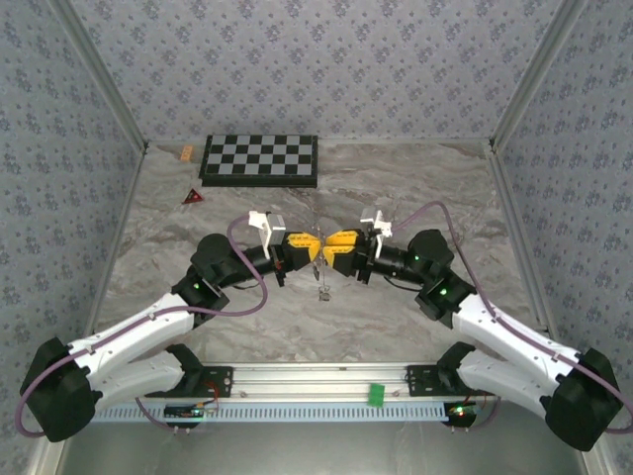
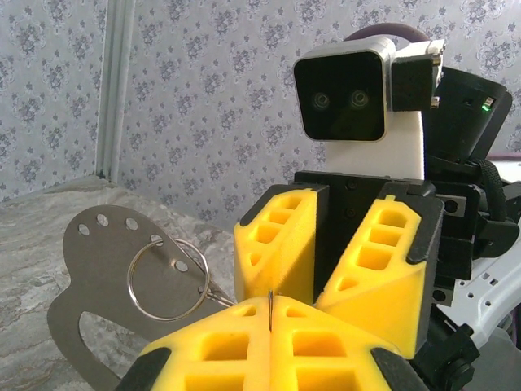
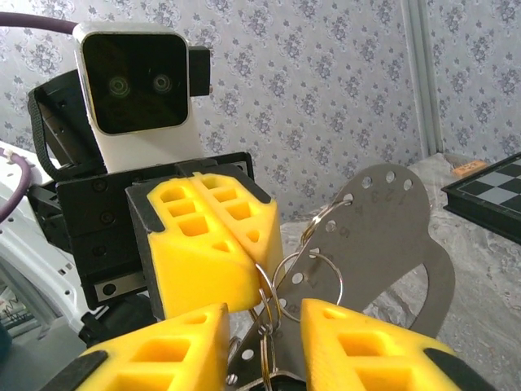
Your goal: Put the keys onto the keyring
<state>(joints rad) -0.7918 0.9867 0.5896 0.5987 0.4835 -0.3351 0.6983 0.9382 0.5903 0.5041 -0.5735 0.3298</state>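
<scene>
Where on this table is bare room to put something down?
Free: marble between the checkerboard and the right wall; also the middle strip along the front rail. Crowded: the centre, where left end effector, gripping the keyring, meets right end effector.

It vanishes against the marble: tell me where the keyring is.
The keyring is held over the table's middle, pinched at the left gripper's fingertips facing the right gripper; the left wrist view shows it lower left, before a grey perforated plate.

My grey marble desk carries a black-and-white checkered board, a small red triangle and a tan block; a flat grey holed metal plate hangs from the keyring above the desk.
</scene>
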